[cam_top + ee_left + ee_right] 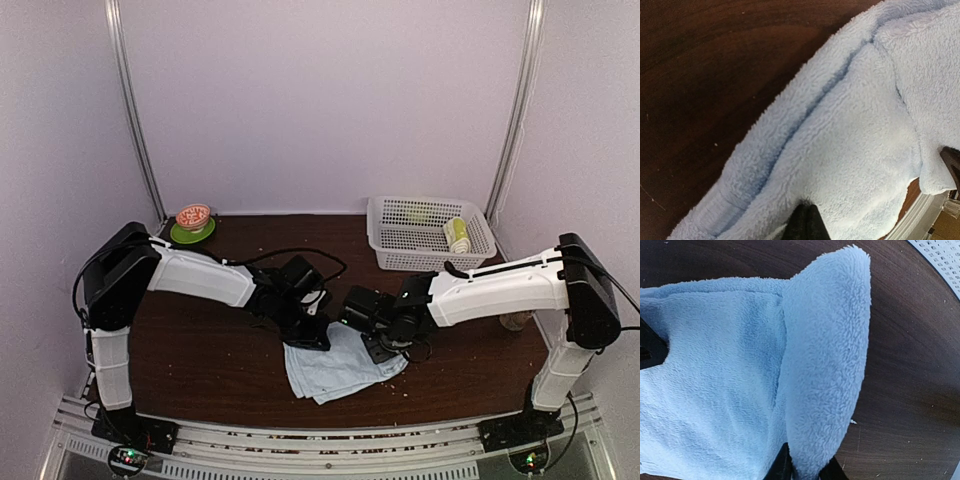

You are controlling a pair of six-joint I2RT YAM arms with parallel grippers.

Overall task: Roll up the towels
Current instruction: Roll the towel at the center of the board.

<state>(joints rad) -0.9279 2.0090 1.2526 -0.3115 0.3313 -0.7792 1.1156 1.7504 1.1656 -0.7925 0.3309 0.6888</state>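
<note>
The pale-blue towel [340, 365] lies rumpled on the dark wooden table [200, 350] at the near middle. My left gripper [312, 335] is at its far left edge. In the left wrist view the two dark fingers are pressed together [807, 209], pinching the fleece [855, 140]. My right gripper [383, 345] is at the towel's far right edge. In the right wrist view it [807, 467] is slightly open around a raised fold of the towel [825, 365]. The lime-green towel [457, 235] lies rolled in the white basket [400, 250].
The white basket stands at the back right. A green plate with a red bowl [193, 222] sits at the back left corner. The table's front edge and a metal rail [320, 440] run just below the towel.
</note>
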